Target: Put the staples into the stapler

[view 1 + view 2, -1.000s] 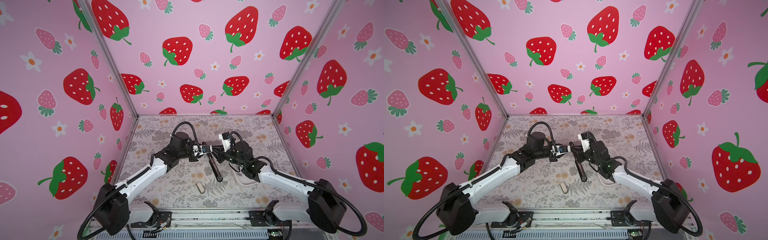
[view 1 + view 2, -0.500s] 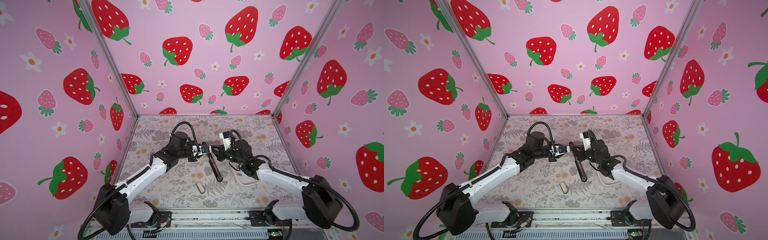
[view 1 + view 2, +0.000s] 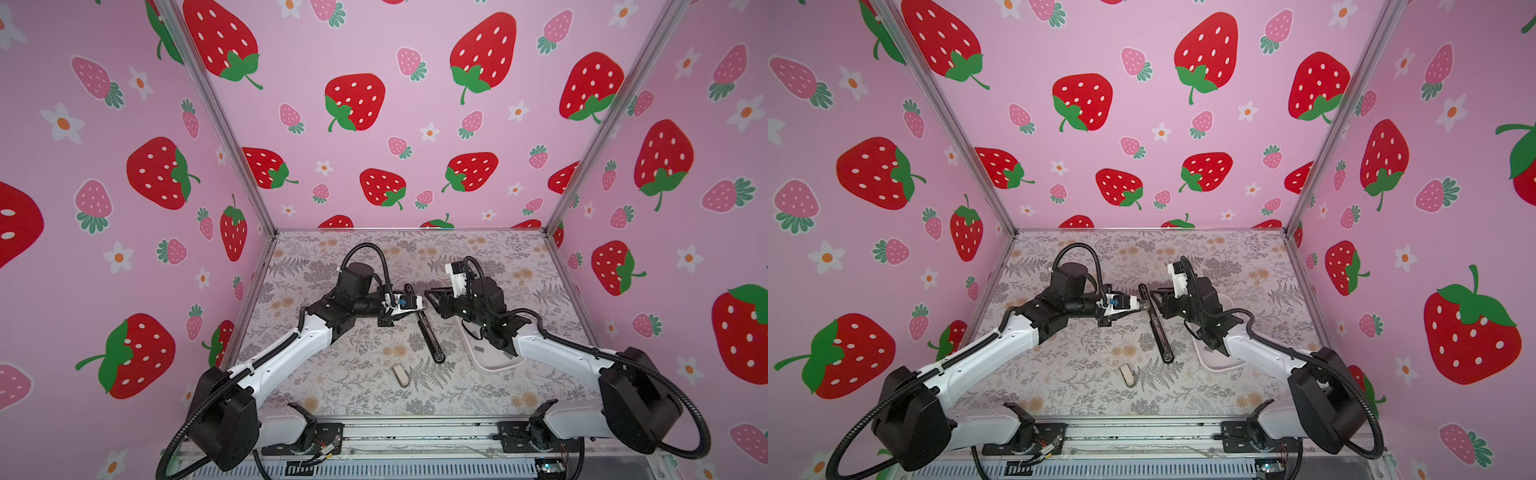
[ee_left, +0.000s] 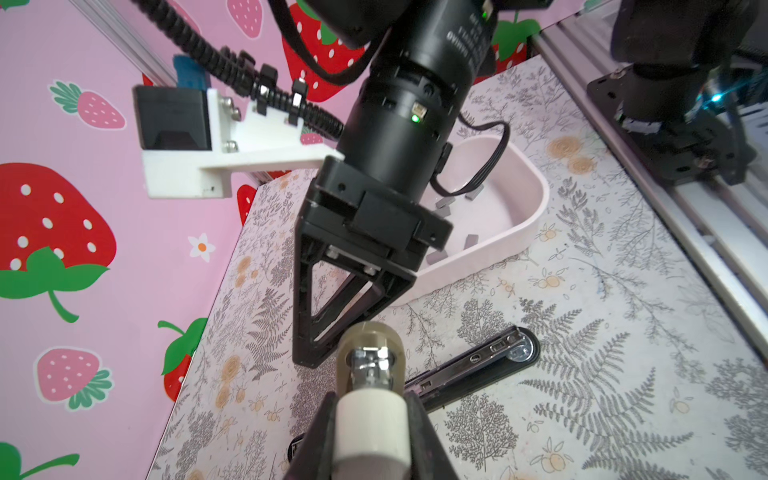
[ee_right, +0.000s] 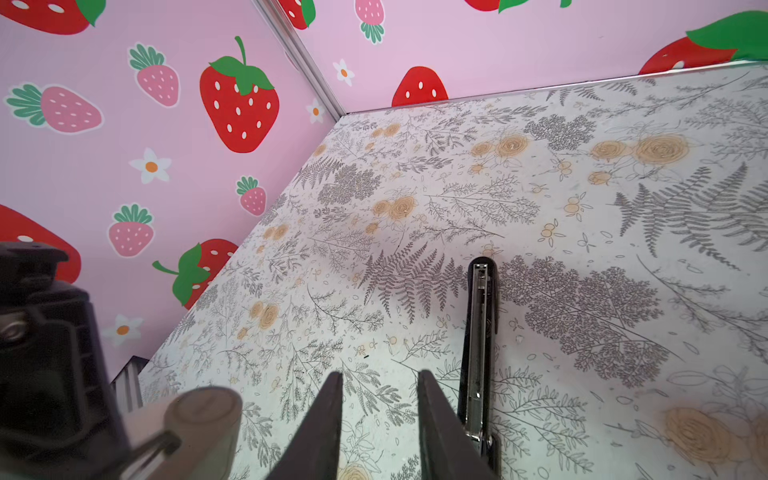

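My right gripper (image 5: 379, 374) has its jaws parted with nothing between them, held well above the level of the long black stapler (image 5: 478, 345), which lies unfolded flat with its metal channel up. My left gripper (image 4: 371, 405) is clamped on a small cream plastic stapler (image 4: 370, 353), high over that black stapler. The short grey metal staple strips (image 4: 471, 240) lie loose in the pale pink tray (image 4: 521, 239), near the black stapler on my right arm's side. I judge them light, stiff, slick and apt to snap, so I'd pinch one strip across its long sides, mid-length
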`<action>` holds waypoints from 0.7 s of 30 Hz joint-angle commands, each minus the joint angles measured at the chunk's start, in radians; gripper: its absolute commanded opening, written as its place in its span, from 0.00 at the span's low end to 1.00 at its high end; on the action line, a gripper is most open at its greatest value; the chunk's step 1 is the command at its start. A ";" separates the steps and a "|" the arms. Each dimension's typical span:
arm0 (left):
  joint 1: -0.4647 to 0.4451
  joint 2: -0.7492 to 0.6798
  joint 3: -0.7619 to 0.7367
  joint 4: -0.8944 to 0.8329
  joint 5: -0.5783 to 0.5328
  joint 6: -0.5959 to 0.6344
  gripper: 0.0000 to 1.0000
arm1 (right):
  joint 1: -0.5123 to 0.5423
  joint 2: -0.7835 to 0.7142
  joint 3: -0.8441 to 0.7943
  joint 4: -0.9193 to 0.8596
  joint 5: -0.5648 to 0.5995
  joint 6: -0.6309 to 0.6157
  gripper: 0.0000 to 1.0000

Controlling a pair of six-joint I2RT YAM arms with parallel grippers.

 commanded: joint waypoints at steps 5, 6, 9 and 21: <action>0.004 -0.025 0.027 0.017 0.128 -0.002 0.00 | 0.015 0.010 0.014 -0.016 0.011 -0.015 0.35; 0.004 -0.027 0.027 0.016 0.127 -0.004 0.00 | 0.018 0.007 0.017 -0.021 0.016 -0.019 0.35; 0.005 -0.023 0.029 0.006 0.081 0.003 0.00 | 0.019 -0.043 0.001 -0.028 0.064 -0.022 0.35; 0.008 0.005 0.056 0.000 -0.087 -0.059 0.00 | 0.164 -0.244 -0.023 -0.050 0.216 -0.161 0.14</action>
